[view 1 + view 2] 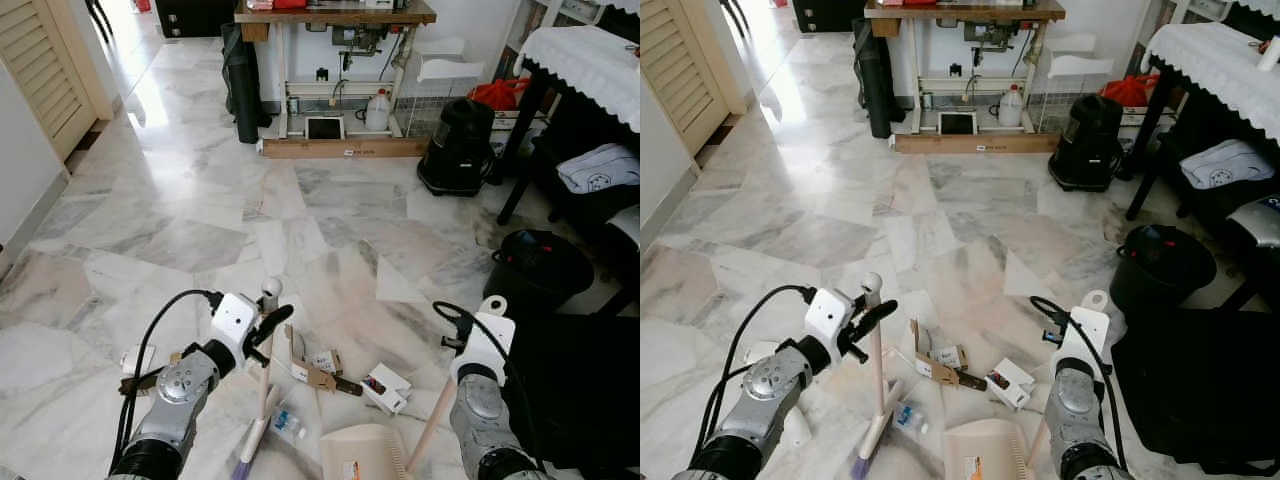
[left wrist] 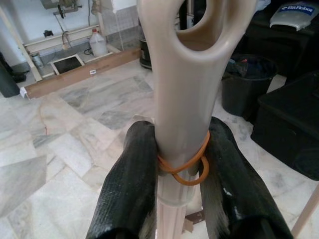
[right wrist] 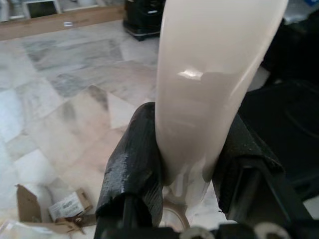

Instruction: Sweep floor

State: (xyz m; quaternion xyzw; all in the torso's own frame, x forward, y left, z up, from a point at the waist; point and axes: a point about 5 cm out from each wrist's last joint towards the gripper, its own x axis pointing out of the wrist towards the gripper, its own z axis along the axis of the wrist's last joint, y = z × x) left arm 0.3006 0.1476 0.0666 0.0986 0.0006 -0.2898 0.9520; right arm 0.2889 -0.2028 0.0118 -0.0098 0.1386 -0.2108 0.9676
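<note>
Two tools show from my head camera: the left gripper (image 1: pixel 268 330) clenches the broom (image 1: pixel 262 400), bristles on the marble floor (image 1: pixel 180 210) touching a plastic scrap (image 1: pixel 285 424), with torn cardboard (image 1: pixel 312 372) and a small box (image 1: pixel 385 388) just beyond, beside the dustpan (image 1: pixel 362 452). At the left wrist, fingers (image 2: pixel 130 189) pinch the handle at an orange rubber band (image 2: pixel 184 167); at the right wrist, the right gripper (image 3: pixel 192 164) clamps the dustpan's handle (image 3: pixel 209 84), a black bin (image 1: pixel 543 268) crowding the right, open floor ahead.

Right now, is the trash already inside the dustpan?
No, the torn cardboard and small white box lie on the marble floor beyond the dustpan.
</note>
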